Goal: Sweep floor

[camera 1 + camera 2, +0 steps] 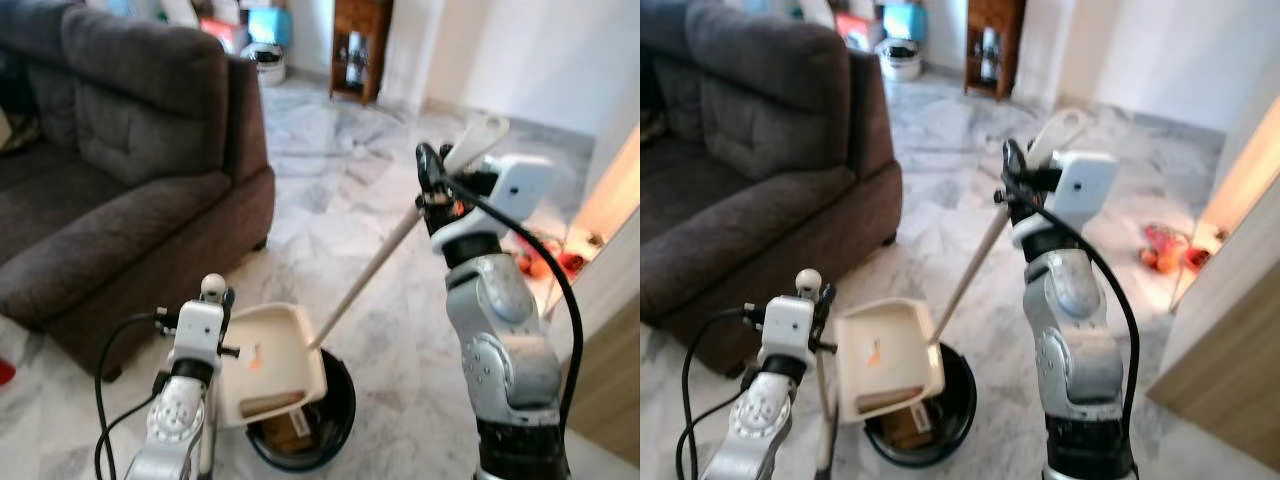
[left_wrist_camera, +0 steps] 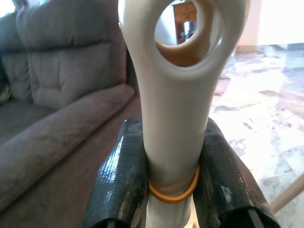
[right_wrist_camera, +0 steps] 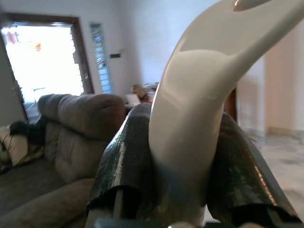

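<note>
My left gripper (image 1: 218, 300) is low at the front left, shut on the cream broom handle (image 2: 183, 95), whose ring-shaped end rises between the black fingers (image 2: 118, 175). The cream dustpan (image 1: 265, 360) hangs tilted over a black round bin (image 1: 338, 415), with an orange scrap and a brown piece lying in it. My right gripper (image 1: 440, 180) is raised at chest height, shut near the curved top of the cream dustpan handle (image 3: 199, 95). The long dustpan stick (image 1: 370, 270) slants down to the dustpan's edge above the bin. The broom's head is hidden.
A dark grey sofa (image 1: 120, 150) fills the left side, close to the bin. Marble floor (image 1: 330, 170) stretches ahead to a wooden cabinet (image 1: 360, 45). Red and orange toys (image 1: 545, 262) lie at the right, beside a wooden panel (image 1: 610, 380).
</note>
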